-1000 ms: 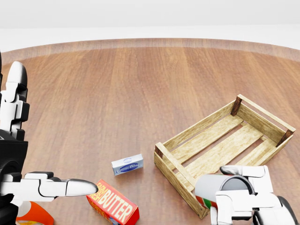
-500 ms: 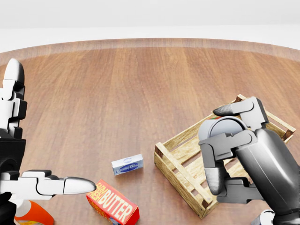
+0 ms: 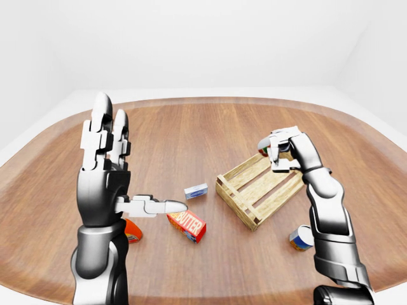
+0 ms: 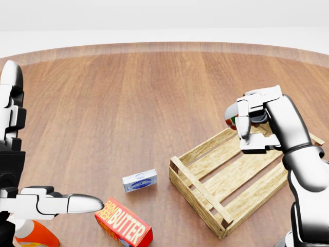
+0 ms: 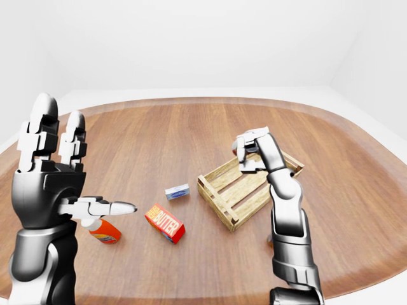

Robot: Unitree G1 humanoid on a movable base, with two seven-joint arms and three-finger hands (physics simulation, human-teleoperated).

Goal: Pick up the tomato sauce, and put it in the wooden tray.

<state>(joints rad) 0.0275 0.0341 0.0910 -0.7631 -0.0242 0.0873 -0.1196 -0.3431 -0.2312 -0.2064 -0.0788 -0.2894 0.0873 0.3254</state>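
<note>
White walls and a pale floor closed round the big round wooden table (image 3: 210,121), and everything you were working with sat on its near half. At the left, your left hand (image 3: 105,168) stood raised with its fingers spread and the thumb pointing sideways, gripping nothing; it had barely shifted over the last second. Below it, toward the table's near-left edge, lay an orange bottle (image 5: 103,231), then the red butter box (image 4: 124,225) and, just past it toward the centre, a small blue-and-white packet (image 4: 140,181), all where they had been. Right of centre lay the wooden tray (image 4: 205,193), set at an angle and with nothing showing in it. The change was all on the right: within a second your right hand (image 4: 252,123) had come up from the table's near edge and travelled over the tray, so that it hung above the tray's far end. Its fingers were closed round the tomato sauce (image 4: 232,122), of which only a red-and-green sliver showed between them. Another can (image 3: 301,238) lay on the table near the right edge, beside that arm. I judge the carry nearly done: what remained was for you to lower the can inside the slatted walls and let go, minding the far rail.
</note>
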